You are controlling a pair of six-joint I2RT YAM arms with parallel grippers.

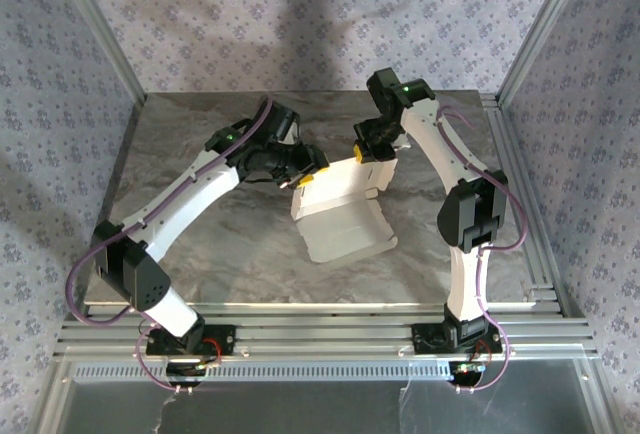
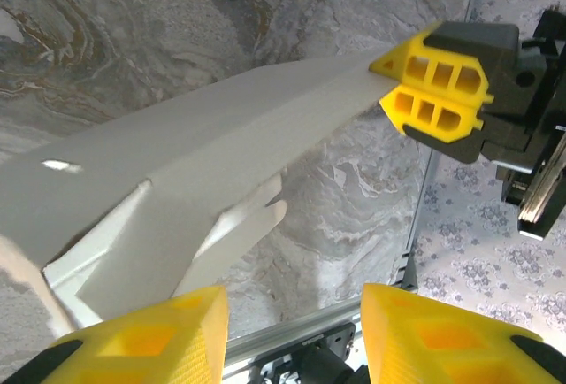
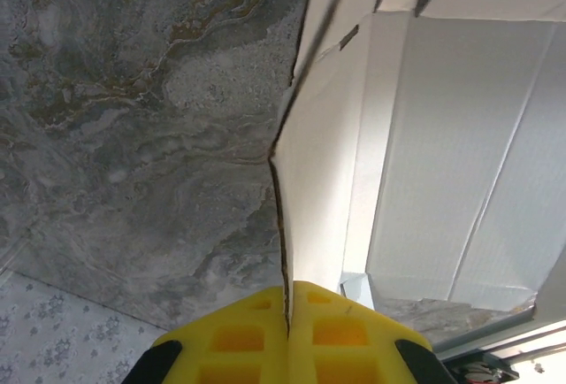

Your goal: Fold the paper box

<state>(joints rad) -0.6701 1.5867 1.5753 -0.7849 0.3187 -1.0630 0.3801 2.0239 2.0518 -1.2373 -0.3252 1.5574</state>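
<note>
White paper box point(image 1: 340, 219) wall is pinched at 1 o'clock by the right tool point(image 1: 362, 152); the spread left tool point(image 1: 305, 174) should be pressed squarely along the crease.

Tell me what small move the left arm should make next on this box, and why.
Probably ease the left gripper toward the loose flap and close on it. The right gripper pinches one wall of the paper box, jaws shut, while the left jaws stand open beside the card, holding nothing.
</note>
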